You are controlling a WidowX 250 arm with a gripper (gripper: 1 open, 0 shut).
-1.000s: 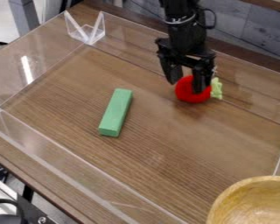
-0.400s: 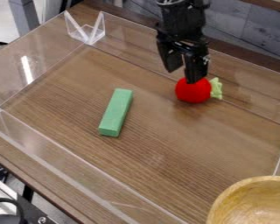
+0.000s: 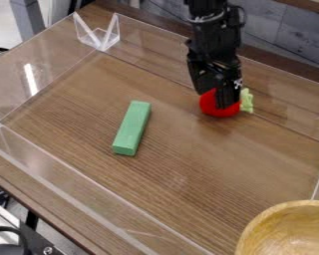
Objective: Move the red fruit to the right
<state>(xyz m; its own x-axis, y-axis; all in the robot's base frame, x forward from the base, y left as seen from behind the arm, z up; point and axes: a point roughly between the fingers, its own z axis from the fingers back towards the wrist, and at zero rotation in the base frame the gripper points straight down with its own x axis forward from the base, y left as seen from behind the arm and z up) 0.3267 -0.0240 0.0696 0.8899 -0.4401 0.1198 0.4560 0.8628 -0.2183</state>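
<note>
Lowered again and turned since the earlier frames, the gripper (image 3: pixel 221 93) stands released over the red fruit (image 3: pixel 223 105) on the tabletop (image 3: pixel 189 149), ungrasped, so the rightward move remains undone.

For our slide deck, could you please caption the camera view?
Open gripper poised over the red fruit, right of the green block on the wooden table.

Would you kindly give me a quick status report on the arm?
Gripper open, down over red fruit. Fruit on the table, not lifted. Green block well off to the left, not in the way.
</note>
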